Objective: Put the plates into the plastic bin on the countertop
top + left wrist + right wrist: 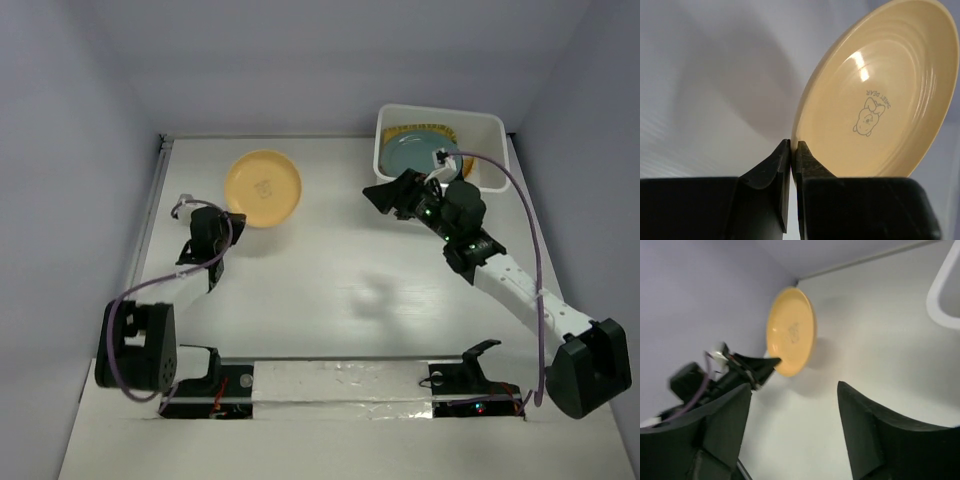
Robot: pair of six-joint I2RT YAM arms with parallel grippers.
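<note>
The left arm (135, 345) has a big black block base at 7 o'clock, with a thin purple cable (107, 350) looped round it. The right arm (520, 290) is a long white tube, its black base at 4 o'clock, with its own purple wire (538, 260). The left gripper (794, 150) and right gripper (794, 386) have black wedge fingers.

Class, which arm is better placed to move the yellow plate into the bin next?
Right, though the left gripper is shut on the yellow plate at its rim. The right gripper is open, empty, beside the plastic bin.
</note>
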